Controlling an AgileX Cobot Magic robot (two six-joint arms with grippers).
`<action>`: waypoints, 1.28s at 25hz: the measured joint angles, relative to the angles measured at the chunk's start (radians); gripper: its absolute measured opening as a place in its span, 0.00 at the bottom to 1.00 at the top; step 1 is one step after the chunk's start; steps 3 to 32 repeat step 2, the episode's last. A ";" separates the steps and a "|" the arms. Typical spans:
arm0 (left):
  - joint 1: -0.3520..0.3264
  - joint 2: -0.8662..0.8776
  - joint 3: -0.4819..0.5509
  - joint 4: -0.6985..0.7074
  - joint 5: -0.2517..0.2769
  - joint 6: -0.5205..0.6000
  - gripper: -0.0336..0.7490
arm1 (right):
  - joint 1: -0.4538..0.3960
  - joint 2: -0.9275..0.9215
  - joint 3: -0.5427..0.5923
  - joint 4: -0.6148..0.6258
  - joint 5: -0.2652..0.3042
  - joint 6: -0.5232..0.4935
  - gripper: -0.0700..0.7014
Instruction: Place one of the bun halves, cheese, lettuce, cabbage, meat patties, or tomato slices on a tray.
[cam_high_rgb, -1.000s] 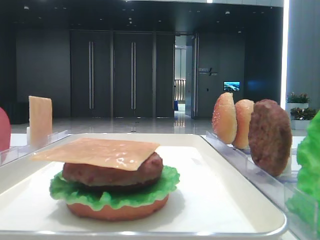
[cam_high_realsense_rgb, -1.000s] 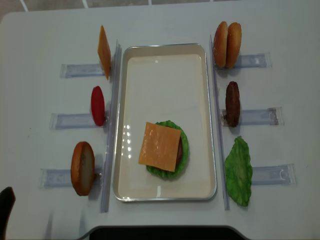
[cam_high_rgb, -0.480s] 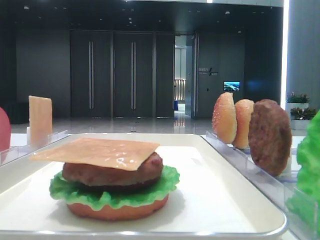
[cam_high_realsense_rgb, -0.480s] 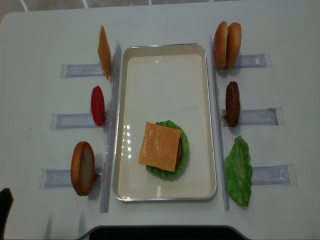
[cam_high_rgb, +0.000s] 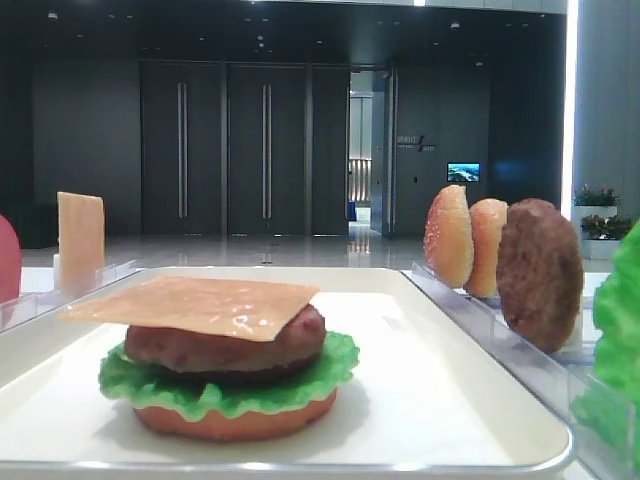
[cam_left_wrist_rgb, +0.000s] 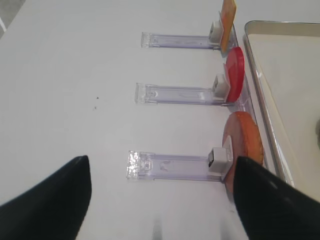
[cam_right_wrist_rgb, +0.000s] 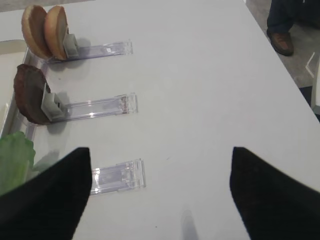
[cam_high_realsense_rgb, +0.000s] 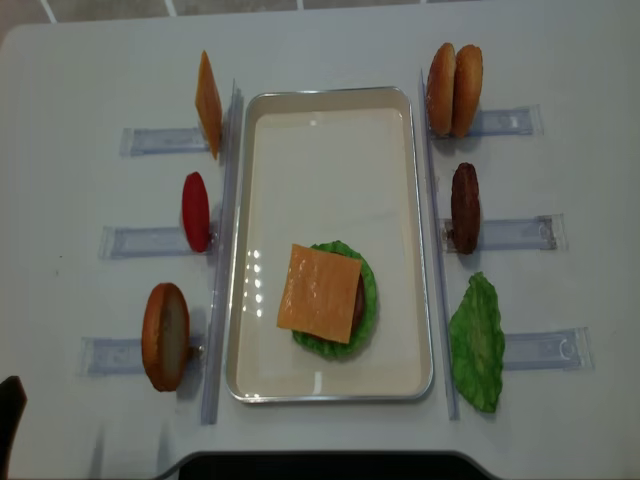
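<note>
You had the cheese (cam_high_realsense_rgb: 319, 293) lying on the stacked patty (cam_high_rgb: 225, 343) and lettuce (cam_high_realsense_rgb: 367, 298) inside the tray (cam_high_realsense_rgb: 330, 120). Your left gripper (cam_left_wrist_rgb: 160, 200) (fingers spread wide, holding nothing) hung over the table, as did the right gripper (cam_right_wrist_rgb: 160, 192).

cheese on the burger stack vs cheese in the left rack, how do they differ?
The cheese on the stack lies flat atop the patty inside the tray; the rack cheese stands on edge outside it. The stacked one shows its full square face from above; the racked one shows only as a narrow sliver. Both are pale orange slices.
</note>
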 joint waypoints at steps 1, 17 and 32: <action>0.000 0.000 0.000 0.000 0.000 0.000 0.93 | 0.000 0.000 0.000 0.000 0.000 0.000 0.79; 0.000 0.000 0.000 0.000 0.000 0.000 0.93 | 0.000 0.000 0.000 0.000 0.000 0.000 0.79; 0.000 0.000 0.000 0.000 0.000 0.000 0.93 | 0.000 0.000 0.000 0.000 0.000 0.000 0.79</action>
